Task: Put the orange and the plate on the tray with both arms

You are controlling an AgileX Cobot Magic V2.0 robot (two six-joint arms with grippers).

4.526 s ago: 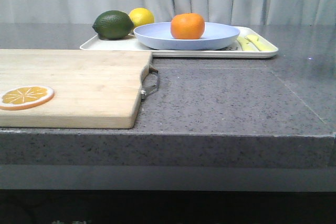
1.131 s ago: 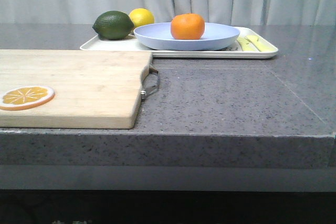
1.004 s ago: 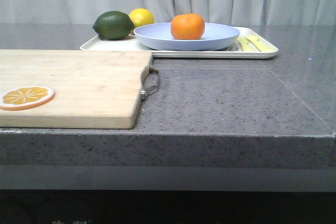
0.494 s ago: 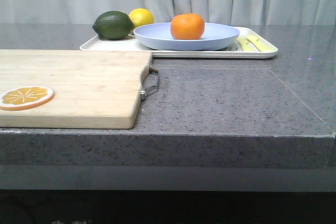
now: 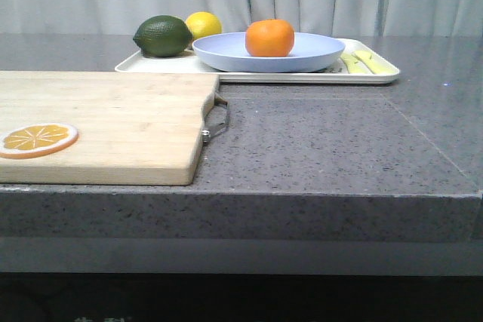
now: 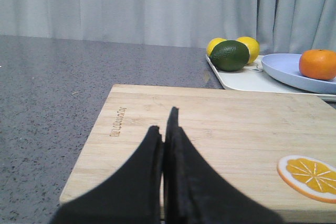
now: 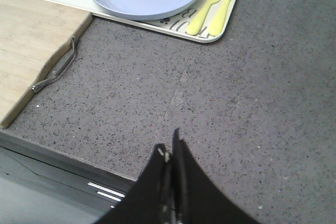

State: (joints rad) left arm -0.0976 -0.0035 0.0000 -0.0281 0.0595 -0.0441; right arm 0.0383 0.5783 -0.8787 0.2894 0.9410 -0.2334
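Front view: the orange (image 5: 269, 38) is sitting in the plate (image 5: 317, 53), and the plate is resting on the tray (image 5: 377, 75) at the far side of the counter (image 5: 332, 148). A lime (image 5: 162, 35) and a lemon (image 5: 204, 24) are lying on the tray's left end. A cutting board (image 5: 113, 122) is lying nearer, carrying an orange slice (image 5: 38, 139).

Left wrist view: the left gripper (image 6: 164, 129) is hanging over the cutting board, fingers pressed together, gripping nothing. A second yellow fruit (image 6: 214, 45) is peeking out behind the lime, possibly another lemon.

Right wrist view: the right gripper (image 7: 169, 148) is hovering over bare counter near its front edge, fingers closed, empty. Yellow cutlery (image 7: 212, 10) is lying on the tray just beside the plate.
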